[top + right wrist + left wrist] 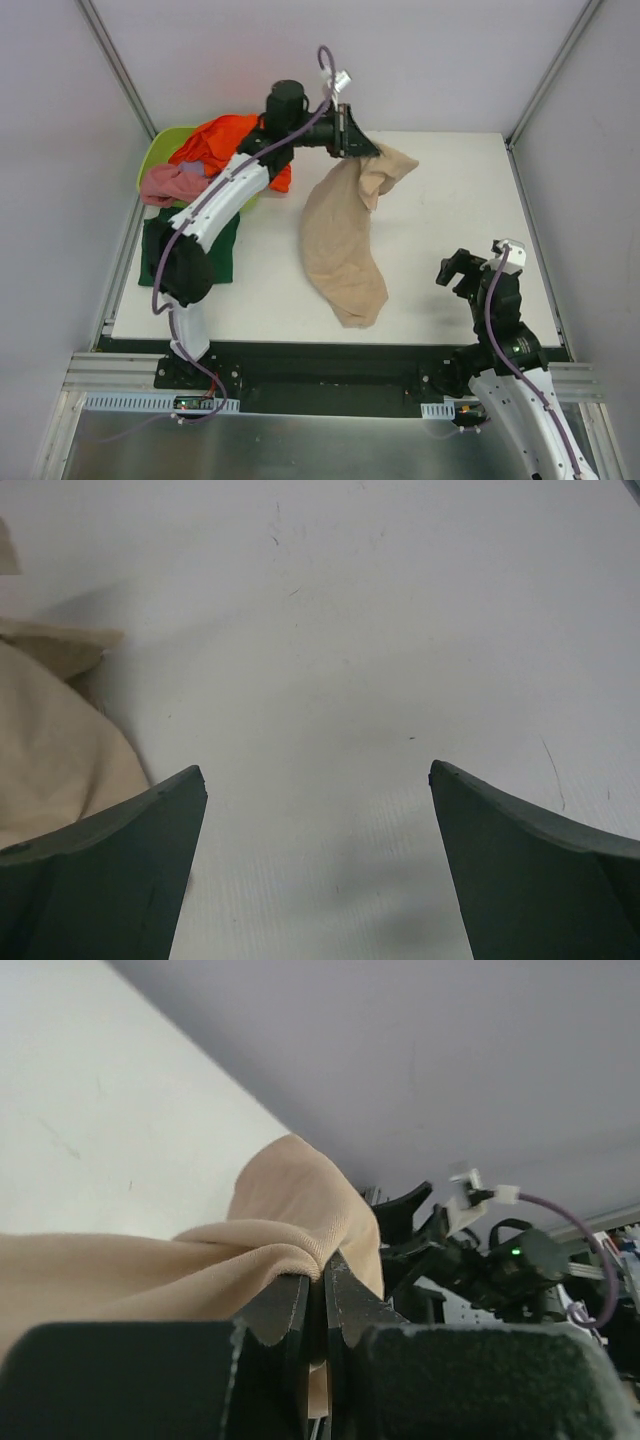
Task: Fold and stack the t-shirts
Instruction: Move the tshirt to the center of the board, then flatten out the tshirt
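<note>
The beige t-shirt (343,240) hangs in a long bunch from my left gripper (362,146) down to the table's middle. The left gripper (321,1276) is shut on a fold of the beige shirt (290,1210) and holds it raised at the table's back. The orange shirt (222,143) and pink shirt (170,184) lie heaped in the lime tub at the back left. The dark green shirt (226,250) lies flat at the left, partly under my left arm. My right gripper (456,270) is open and empty at the front right; its wrist view (318,776) shows bare table and the beige shirt's edge (55,750).
The lime-green tub (165,152) stands at the back left corner. The white table (450,210) ends at grey walls on the back and sides. In the left wrist view the right arm (480,1260) shows beyond the cloth.
</note>
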Controlling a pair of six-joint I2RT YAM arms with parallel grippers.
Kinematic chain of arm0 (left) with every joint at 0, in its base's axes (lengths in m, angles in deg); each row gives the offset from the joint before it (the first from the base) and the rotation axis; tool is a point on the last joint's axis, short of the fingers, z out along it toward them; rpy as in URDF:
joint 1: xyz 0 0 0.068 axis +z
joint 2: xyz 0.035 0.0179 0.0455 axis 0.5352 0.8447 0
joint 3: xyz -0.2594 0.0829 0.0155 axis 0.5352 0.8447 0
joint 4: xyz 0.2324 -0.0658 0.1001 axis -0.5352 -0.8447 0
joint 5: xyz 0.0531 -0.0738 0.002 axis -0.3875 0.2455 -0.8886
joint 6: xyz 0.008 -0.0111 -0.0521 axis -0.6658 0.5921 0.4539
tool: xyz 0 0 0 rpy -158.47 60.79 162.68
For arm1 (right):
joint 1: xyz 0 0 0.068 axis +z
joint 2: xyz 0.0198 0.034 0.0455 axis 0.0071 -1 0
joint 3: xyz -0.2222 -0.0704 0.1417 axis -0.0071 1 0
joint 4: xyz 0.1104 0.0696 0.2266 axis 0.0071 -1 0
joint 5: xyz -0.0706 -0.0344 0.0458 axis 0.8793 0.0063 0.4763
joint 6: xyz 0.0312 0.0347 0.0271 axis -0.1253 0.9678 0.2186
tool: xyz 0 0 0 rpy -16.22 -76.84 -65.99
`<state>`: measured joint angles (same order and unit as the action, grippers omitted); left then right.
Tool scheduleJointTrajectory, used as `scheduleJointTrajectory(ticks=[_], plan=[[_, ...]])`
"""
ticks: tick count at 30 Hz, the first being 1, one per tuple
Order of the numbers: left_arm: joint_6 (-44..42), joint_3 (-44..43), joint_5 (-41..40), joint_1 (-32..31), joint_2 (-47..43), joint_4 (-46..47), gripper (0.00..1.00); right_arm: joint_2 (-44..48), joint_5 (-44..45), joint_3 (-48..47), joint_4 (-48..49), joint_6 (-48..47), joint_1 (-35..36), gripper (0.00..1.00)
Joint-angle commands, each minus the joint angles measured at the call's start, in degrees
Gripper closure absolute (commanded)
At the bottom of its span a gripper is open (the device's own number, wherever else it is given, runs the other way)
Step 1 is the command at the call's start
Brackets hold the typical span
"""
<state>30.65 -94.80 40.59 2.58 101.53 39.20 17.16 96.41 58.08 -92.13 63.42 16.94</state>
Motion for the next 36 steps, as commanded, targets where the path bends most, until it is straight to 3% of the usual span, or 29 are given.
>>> scheduleJointTrajectory(ticks=[1, 7, 8, 10, 11, 12, 18, 24, 31, 36], plan=[[-5.19, -0.73, -0.51, -5.19, 8.19, -5.76, 1.0, -1.56, 1.35, -1.11, 0.92, -0.31, -0.2, 0.04], [-14.25, -0.82, -18.41, -13.71, 15.59, -17.71, 0.98, -3.49, 0.65, -1.37, 1.09, -0.22, -0.12, 0.04], [-16.44, -1.0, -21.32, -15.47, 15.94, -18.95, 0.87, -3.76, 0.56, -1.28, 1.27, -0.22, -0.12, 0.04], [-18.48, -0.91, -26.26, -17.58, 16.04, -20.8, 0.48, -4.29, 0.12, -1.2, 1.62, 0.04, -0.12, 0.04], [-19.1, -0.39, -26.36, -18.03, 15.6, -21.16, 0.06, -4.55, -0.31, -1.11, 1.88, 0.13, -0.12, 0.04], [-19.1, 0.57, -26.45, -18.21, 14.73, -21.25, 0.01, -4.81, -0.67, -1.11, 2.06, 0.13, -0.12, 0.04], [-21.56, 14.09, -38.91, -18.21, 0.33, -21.25, 0.01, -6.31, 1.88, -0.14, 2.5, 7.59, -0.12, 0.04], [-19.64, 36.93, -53.86, -18.29, -21.01, -16.42, 0.01, -6.84, -4.26, -0.49, 3.99, 5.15, -0.12, 0.04], [-10.86, 57.43, -61.86, -18.03, -35.54, -14.22, 0.01, -10.69, -16.83, 0.13, 11.46, 2.42, -0.2, 0.04], [-8.47, 65.17, -58.46, -17.94, -39.33, -10.62, 0.01, -21.14, -22.81, -4.17, 13.31, 1.63, -0.12, 0.04]])
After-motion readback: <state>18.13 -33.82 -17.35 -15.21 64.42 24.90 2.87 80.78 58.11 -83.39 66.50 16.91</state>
